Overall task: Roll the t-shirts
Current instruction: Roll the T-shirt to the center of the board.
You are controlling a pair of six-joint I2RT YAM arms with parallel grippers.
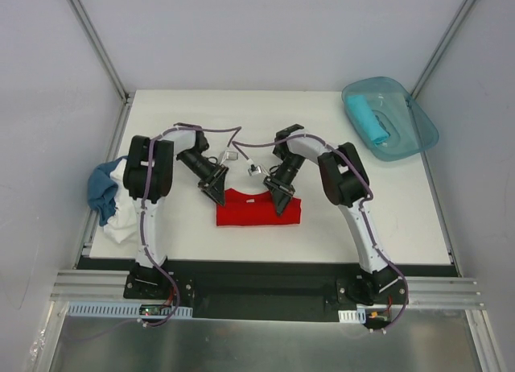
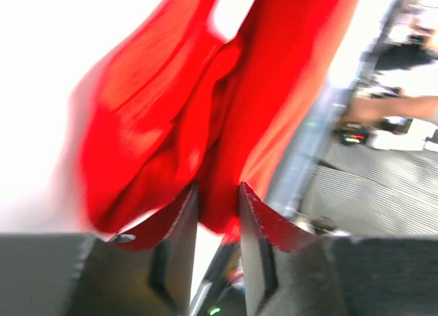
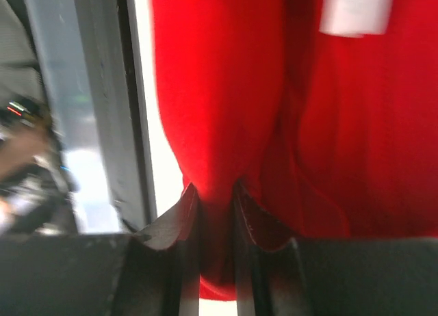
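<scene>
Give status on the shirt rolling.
Done: turquoise shirt lies rolled in the tub. In hand: red shirt, folded into a band, pinched by left gripper and right gripper. Left: blue shirt and white shirt, heaped unrolled at the left.

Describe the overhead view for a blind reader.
The left gripper and right gripper pinch a red t-shirt on a table. Heaped blue and white shirts lie at its left edge; a teal tub at far right holds a turquoise roll.
</scene>
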